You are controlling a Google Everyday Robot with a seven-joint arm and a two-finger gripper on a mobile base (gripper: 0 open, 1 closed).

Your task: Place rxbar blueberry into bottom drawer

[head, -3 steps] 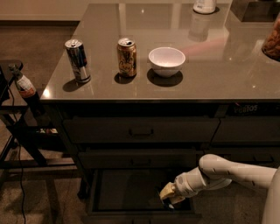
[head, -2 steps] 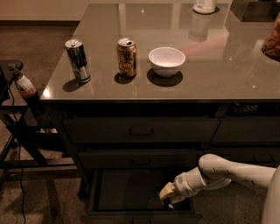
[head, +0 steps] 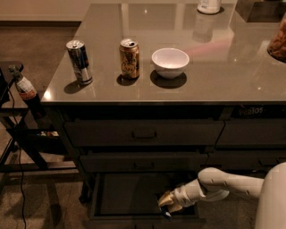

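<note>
Camera view: pincer low at 5 o'clock of the frame, at the end of a white arm reaching in from 4 o'clock, tip over the right front corner of the bottom drawer. Clamped shut on the rxbar blueberry, with only a dark-blue sliver of wrapper showing under the tip, right at the drawer's front edge. Pulled open, with a flat dark floor, the bottom drawer; closed above it, middle drawer and top drawer, each with a handle at centre. Up on the grey counter, a row toward 11 o'clock: blue-silver can upright, brown can upright at its 3 o'clock, white bowl at 3 o'clock of that, all standing apart. Near 1 o'clock, at the counter's far edge, a white container cut off by the frame. At 9 o'clock, off the counter, a small bottle tilted on a dark stand
</note>
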